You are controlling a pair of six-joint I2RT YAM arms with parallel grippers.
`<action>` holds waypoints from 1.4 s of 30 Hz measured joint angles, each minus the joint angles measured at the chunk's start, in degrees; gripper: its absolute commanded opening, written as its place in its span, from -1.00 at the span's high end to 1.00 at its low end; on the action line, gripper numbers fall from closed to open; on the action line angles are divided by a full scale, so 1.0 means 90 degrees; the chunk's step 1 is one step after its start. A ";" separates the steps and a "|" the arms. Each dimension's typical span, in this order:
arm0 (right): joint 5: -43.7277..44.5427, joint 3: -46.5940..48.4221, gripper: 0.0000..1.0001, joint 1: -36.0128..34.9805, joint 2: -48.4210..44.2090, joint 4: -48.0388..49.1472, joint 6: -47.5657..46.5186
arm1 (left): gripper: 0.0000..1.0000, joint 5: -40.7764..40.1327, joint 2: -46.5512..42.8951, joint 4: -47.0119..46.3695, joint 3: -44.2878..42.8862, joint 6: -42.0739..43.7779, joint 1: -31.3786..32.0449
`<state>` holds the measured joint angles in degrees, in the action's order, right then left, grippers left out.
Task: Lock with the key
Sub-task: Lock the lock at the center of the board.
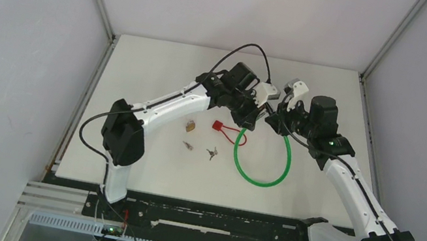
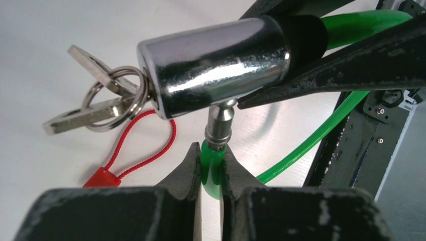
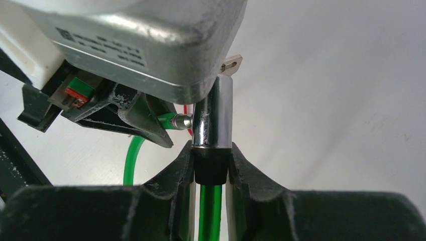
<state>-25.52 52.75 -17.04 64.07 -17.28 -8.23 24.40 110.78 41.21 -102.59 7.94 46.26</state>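
Note:
The lock is a chrome cylinder (image 2: 216,65) on a green cable (image 1: 259,168) that loops over the table. My left gripper (image 2: 211,160) is shut on the cable's free end, just behind its metal pin (image 2: 220,125). The pin's tip sits in the cylinder's side hole. My right gripper (image 3: 211,165) is shut on the black collar (image 3: 211,173) at the cylinder's base (image 3: 213,115). A key ring with keys (image 2: 95,105) hangs at the cylinder's far end; whether a key is in the keyhole is hidden. Both grippers meet above the table's far middle (image 1: 268,117).
A red tag (image 1: 218,125) on a red cord lies left of the cable loop. Loose keys (image 1: 211,154) and a small brass piece (image 1: 190,127) lie further left. The left wrist's grey housing (image 3: 140,40) hangs close over the right gripper.

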 measured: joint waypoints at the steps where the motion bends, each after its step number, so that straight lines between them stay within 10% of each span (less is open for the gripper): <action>1: 0.0007 0.0000 1.00 0.0000 0.0000 0.0007 -0.0005 | 0.99 0.0000 0.0002 0.0017 -0.0024 0.0000 0.0000; 42: 0.0680 -0.0350 1.00 -0.0493 -0.0194 0.0512 -0.0670 | 0.99 0.0753 0.0039 -0.0017 -0.0151 -0.0248 -0.0187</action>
<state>-19.40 49.60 -21.47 62.33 -12.67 -14.26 31.18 111.13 41.06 -103.94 5.72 44.58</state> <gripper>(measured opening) 0.284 0.127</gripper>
